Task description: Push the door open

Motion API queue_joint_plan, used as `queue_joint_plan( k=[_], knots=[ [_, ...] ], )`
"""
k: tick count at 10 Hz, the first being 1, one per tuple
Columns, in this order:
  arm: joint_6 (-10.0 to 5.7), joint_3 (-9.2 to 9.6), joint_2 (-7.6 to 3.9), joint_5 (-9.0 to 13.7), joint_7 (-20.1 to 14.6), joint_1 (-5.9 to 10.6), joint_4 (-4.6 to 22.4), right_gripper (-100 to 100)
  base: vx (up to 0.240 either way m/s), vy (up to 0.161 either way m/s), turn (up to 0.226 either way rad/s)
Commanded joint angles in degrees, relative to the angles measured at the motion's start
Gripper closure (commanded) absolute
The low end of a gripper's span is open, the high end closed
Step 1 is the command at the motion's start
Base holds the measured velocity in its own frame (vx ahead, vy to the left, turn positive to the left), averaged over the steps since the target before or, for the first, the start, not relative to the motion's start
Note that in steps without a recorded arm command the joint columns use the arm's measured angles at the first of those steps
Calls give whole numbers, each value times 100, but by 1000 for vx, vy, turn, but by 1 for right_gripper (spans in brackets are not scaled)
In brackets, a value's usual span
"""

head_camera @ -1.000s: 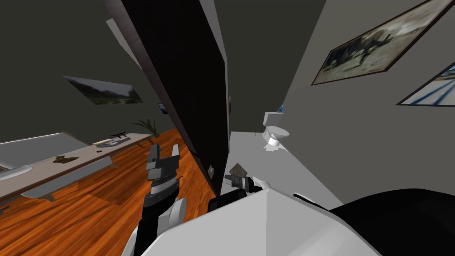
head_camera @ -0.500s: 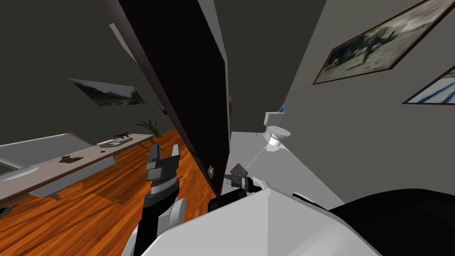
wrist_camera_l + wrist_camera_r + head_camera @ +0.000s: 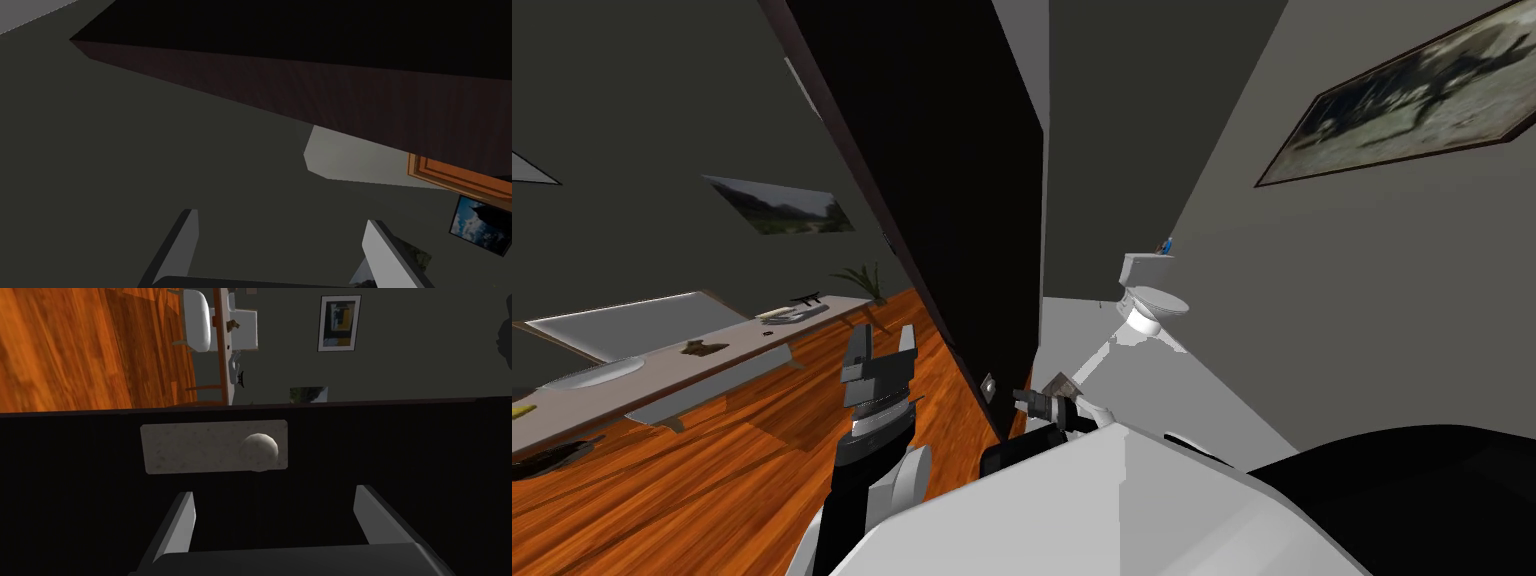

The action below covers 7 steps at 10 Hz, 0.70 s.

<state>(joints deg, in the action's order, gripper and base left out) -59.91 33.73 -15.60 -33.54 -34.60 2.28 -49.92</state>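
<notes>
Much of the dark door [image 3: 942, 200] is cut off at the top of the head view. Its face is rendered almost black, so no panel detail can be made out. In the right wrist view the right gripper [image 3: 276, 494] is shown released, with its fingers spread wide and directed squarely at the door face. A pale plate [image 3: 195, 448] and a round knob [image 3: 258, 452] are mounted on the door just beyond the fingertips, near its free edge. Whether the fingertips touch the door cannot be told. In the head view this gripper is seen small at the door's free edge, and its fingers are hard to read there. The left gripper [image 3: 880, 345] stands upright on the door's other side, over the wooden floor [image 3: 712, 470], likewise released with fingers apart. A toilet [image 3: 1152, 295] is visible past the door's edge.
</notes>
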Motion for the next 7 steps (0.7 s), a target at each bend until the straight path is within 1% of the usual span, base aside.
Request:
queue_joint_plan(
  k=[1, 2, 5, 7],
  knots=[
    [0, 0, 0, 0, 0, 0, 0, -100, 66, 85, 5],
    [0, 0, 0, 0, 0, 0, 0, 100, -6, -8, -9],
    [0, 0, 0, 0, 0, 0, 0, 100, -21, -30, 1],
    [0, 0, 0, 0, 0, 0, 0, 100, -4, -4, 0]
  ],
)
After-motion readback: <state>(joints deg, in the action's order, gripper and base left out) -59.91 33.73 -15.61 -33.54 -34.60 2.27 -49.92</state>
